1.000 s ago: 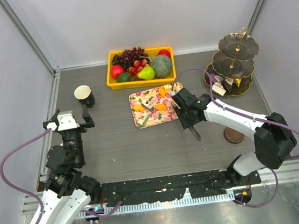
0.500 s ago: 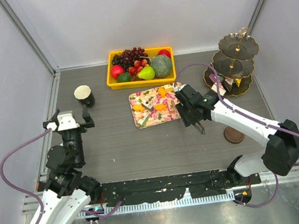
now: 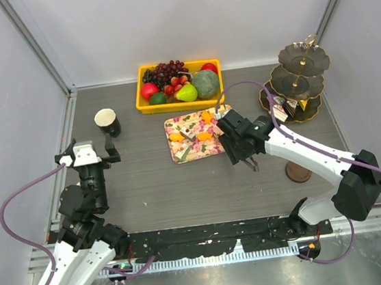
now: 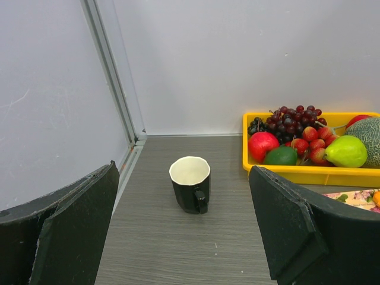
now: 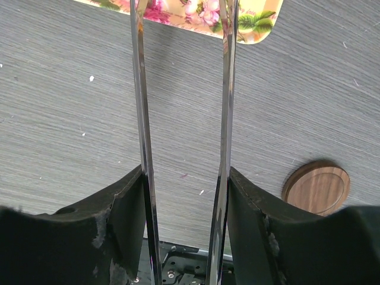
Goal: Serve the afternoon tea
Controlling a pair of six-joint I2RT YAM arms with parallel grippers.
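Grey table (image 3: 155,194), black cup (image 3: 108,122), fruit bin (image 3: 179,106), floral tray (image 3: 178,154), tiered stand (image 3: 297,82), possibly wooden coaster (image 3: 298,171)

In the right wrist view the tongs (image 5: 140,95) run off the top edge, so their tips are unseen. Only a corner strip of the floral tray (image 5: 255,24) shows there. In the left wrist view the yellow bin (image 4: 297,172) and its melon (image 4: 367,130) are cut by the right edge (the tray is a mere sliver behind a finger). From above, the cake pieces (image 3: 280,111) on the stand (image 3: 291,59) are too small to tell apart.
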